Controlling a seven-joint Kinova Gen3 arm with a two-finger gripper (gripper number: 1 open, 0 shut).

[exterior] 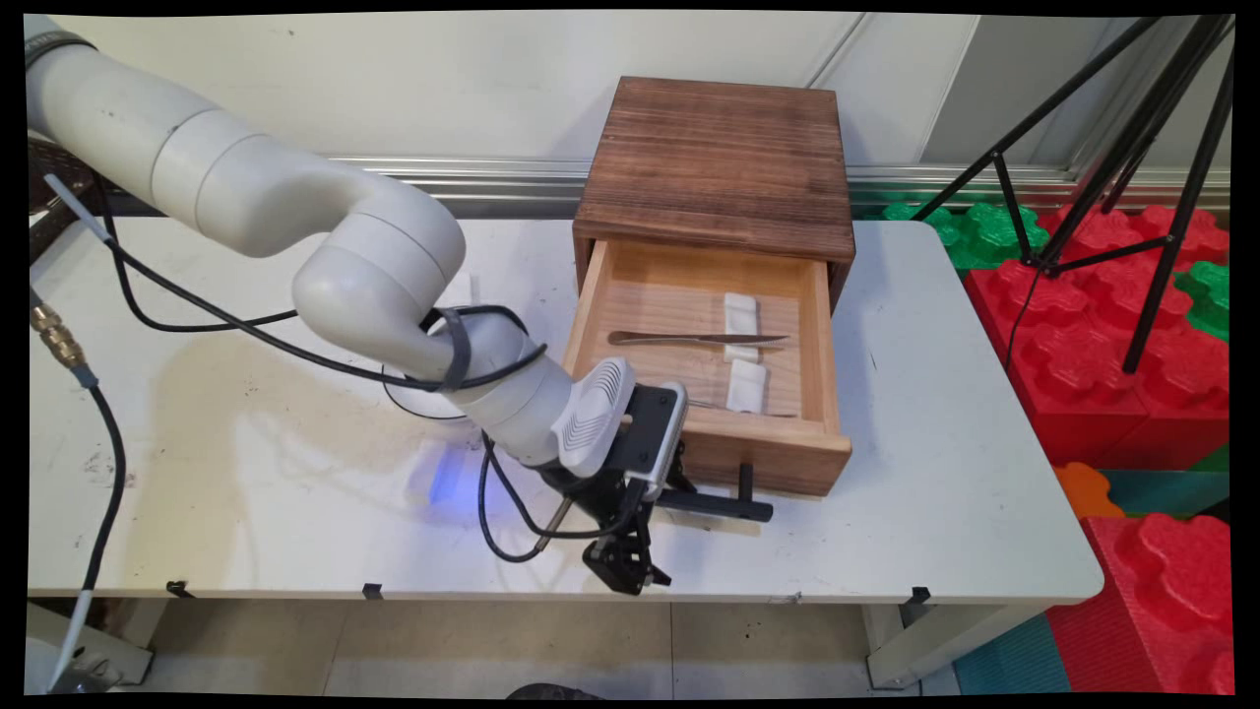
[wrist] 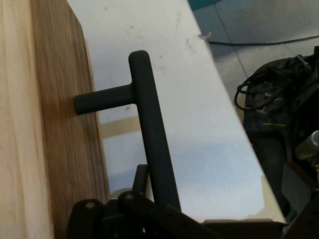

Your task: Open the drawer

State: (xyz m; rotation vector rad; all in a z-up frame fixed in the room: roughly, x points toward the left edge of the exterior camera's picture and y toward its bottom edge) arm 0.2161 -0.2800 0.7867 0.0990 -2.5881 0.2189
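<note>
Claw is sitting low over the desk, at the near side of the open drawer and at the left end of its black bar handle. In the hand view the handle is running straight down into the claw's linkage, with the drawer front just beside it on the left. The claw is open, not clamping the bar but at most lying around it. The drawer is standing well out of the wooden cabinet. A slim metal blade is lying across its floor between two white pads, and it seems to be resting on the far one. Judgement: the contact is sitting off-centre, left of the handle's visible post, so any force along the drawer's travel is likely to be turning the drawer in its slot. It is looking wise to keep motion slow and parallel to the drawer's sides, with the wrist held level. The blade is lying loose and will probably be sliding under any jerk. The black cables are hanging close to the claw, so they need watching.
</note>
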